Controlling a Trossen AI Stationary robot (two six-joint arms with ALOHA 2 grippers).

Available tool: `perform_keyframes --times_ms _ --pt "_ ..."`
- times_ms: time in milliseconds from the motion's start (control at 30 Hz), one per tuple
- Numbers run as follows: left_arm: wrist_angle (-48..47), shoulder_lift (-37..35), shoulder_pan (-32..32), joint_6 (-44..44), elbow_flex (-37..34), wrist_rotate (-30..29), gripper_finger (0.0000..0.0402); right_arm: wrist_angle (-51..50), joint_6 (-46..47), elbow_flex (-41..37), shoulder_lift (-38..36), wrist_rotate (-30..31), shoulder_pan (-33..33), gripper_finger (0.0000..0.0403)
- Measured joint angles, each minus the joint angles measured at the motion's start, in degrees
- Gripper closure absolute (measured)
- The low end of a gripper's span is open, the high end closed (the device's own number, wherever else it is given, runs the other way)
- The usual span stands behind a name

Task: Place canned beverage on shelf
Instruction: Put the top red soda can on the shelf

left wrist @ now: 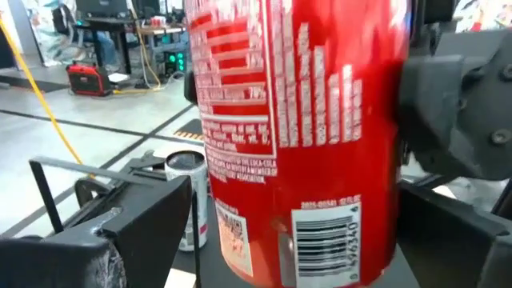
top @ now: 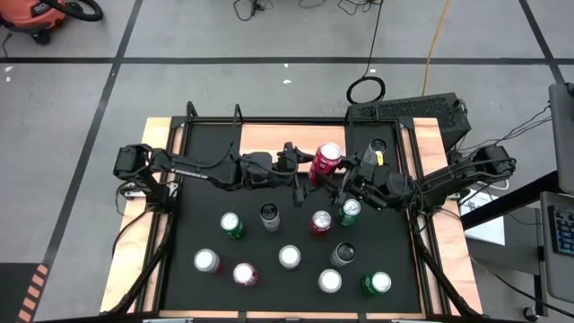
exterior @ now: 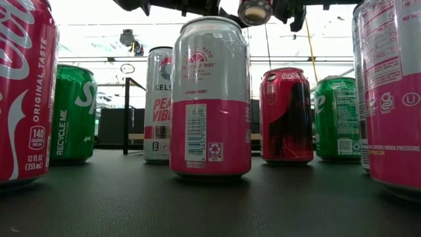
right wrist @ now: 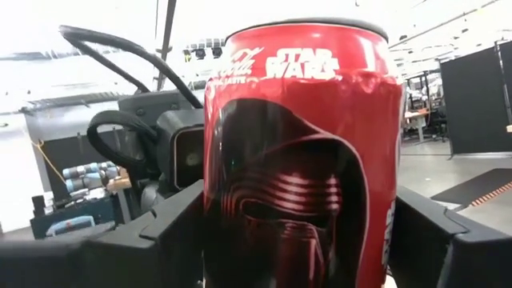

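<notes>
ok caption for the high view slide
Both pincers, left and right, flank a red can at the shelf; ten more cans stand on the black mat.

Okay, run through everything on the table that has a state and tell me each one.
Red can: upright, by the shelf, between both end effectors.
Left end effector: open around the red can.
Right end effector: closed on the red can.
Other cans: upright on the black mat.
</notes>
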Motion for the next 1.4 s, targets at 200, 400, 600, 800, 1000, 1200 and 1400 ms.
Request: perform_keyframes --times_ms 200,400,600,800,1000,1200,1400 --pt "0.28 -0.02 0.05 -0.04 0.00 3.76 0.0028 -0.24 -0.03 0.00 0.04 -0.45 -0.16 0.0126" --pt "0.98 -0.02 0.00 -0.04 -0.02 4.68 0.0074 -0.55 1.04 0.00 0.03 -5.73 -1.16 0.0126" --pt "0.72 -0.02 0.16 -0.39 -0.04 7.01 0.0107 -1.62 0.98 0.00 -0.04 -5.42 -1.38 0.0126" --pt "-0.92 -0.02 0.13 0.02 -0.07 7.64 0.0108 -3.70 0.20 0.00 -0.07 -5.31 -1.35 0.0118" --pt "-1.28 -0.02 -0.19 -0.04 -0.09 10.84 0.0109 -7.60 -1.70 0.00 -2.23 -7.31 -0.43 0.0071" --pt "-0.85 0.00 -0.11 -0.09 -0.09 14.40 0.0110 -15.71 -1.60 0.04 -7.77 -8.95 0.22 0.0047" --pt "-0.31 0.00 -0.17 -0.26 -0.09 16.43 0.0110 -22.86 -1.57 0.04 -13.15 -12.67 0.28 0.0046"
